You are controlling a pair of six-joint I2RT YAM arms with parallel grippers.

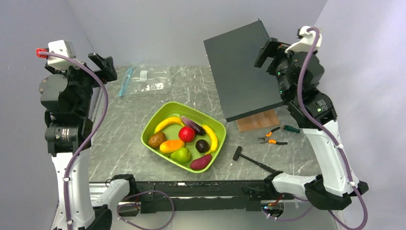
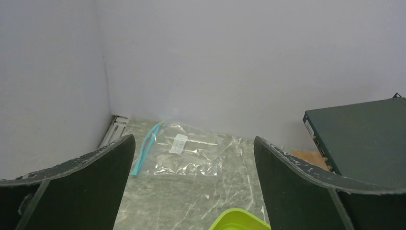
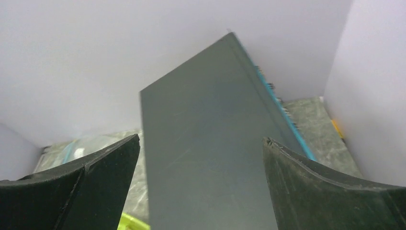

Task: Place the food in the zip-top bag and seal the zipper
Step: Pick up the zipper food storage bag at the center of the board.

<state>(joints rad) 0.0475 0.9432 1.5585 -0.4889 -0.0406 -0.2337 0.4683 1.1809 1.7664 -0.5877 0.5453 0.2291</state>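
Food (image 1: 186,134) lies in the lime-green tray (image 1: 201,114), zip-top bag (image 1: 151,80) flat beyond it. Left gripper (image 2: 194,139) and right gripper (image 3: 201,139) — jaws apart, empty.

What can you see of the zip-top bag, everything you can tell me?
The zip-top bag is clear, crinkly plastic with a small white label on it. A thin light-blue zipper runs along its left edge. It lies flat on the grey marbled table at the far left, beyond the lime-green tray and apart from it. It looks empty; whether the mouth is sealed cannot be told. Only the table touches it.
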